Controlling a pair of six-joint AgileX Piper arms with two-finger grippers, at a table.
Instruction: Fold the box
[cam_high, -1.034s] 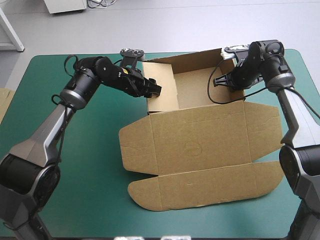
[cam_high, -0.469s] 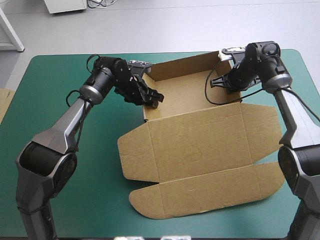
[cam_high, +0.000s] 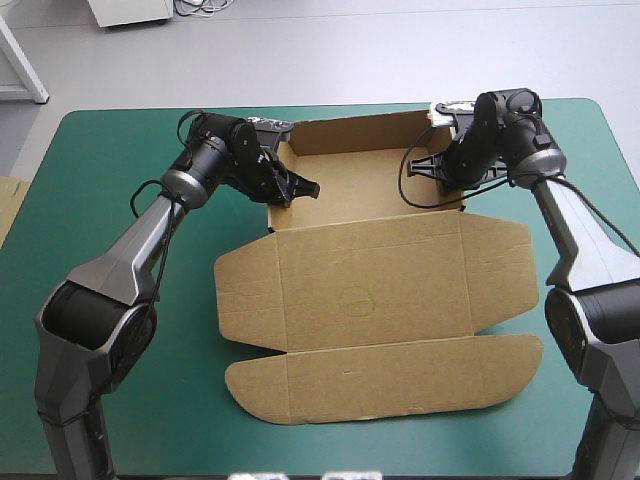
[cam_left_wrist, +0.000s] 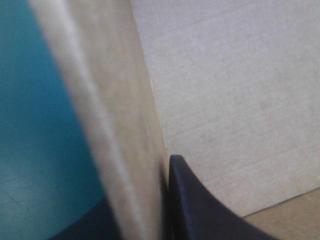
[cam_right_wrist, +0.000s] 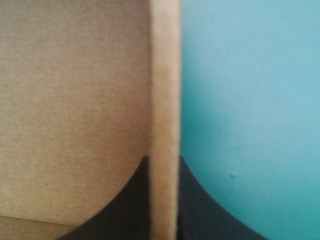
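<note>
Box (cam_high: 370, 290) has slid toward 9 o'clock, side walls now upright, tray formed; left hand (cam_high: 300, 188), right hand (cam_high: 450, 186) pinch them.

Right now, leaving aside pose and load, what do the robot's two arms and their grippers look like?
The left arm and right arm match. Each has long tapered grey metallic links, rounded black joints and a silver band below the black wrist section. The left gripper and right gripper each carry two broad black fingers shaped like curved fins, wide at the base and narrowing to a point. No markings are legible.
</note>
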